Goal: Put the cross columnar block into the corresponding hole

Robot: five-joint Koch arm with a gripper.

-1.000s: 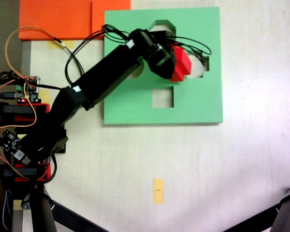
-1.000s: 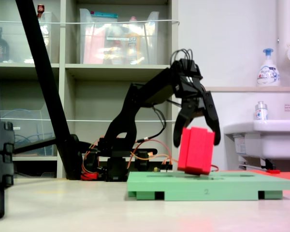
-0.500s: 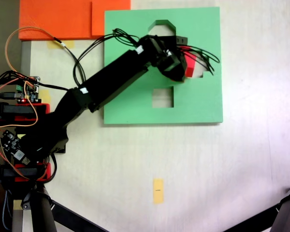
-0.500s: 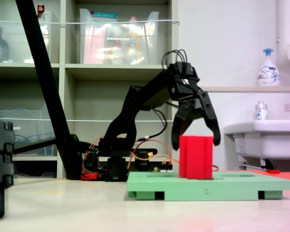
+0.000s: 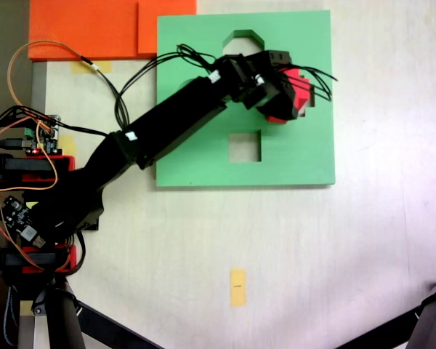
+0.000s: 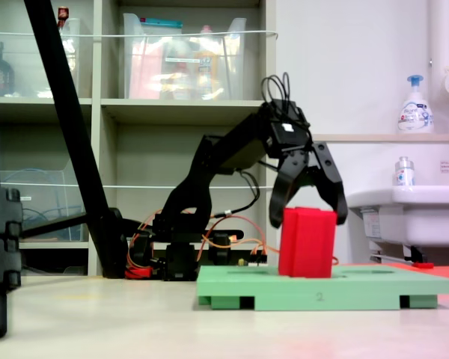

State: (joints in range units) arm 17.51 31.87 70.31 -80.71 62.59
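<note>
The cross columnar block (image 6: 307, 243) is bright red and stands nearly upright on the green foam board (image 6: 359, 288). From above, the cross columnar block (image 5: 298, 86) sits at the board's (image 5: 203, 163) right-centre. The corresponding hole is almost wholly hidden under the block and the gripper; I cannot tell how deep the block sits. My gripper (image 6: 307, 221) is open, its two black fingers (image 6: 275, 217) hanging on either side of the block's top. In the view from above, the gripper (image 5: 285, 91) covers the block's left part.
The board also has an octagonal cutout (image 5: 240, 40) and a square cutout (image 5: 245, 145). Orange foam sheets (image 5: 94, 29) lie beyond the board's top-left corner. A yellow tape mark (image 5: 237, 287) is on the table. The arm's base, boards and cables (image 5: 29, 145) are at the left, tripod legs (image 5: 80, 320) at the bottom.
A second ago the block hung tilted above the board. It then stood upright on the board. The gripper and the block have since shifted slightly to the right.
</note>
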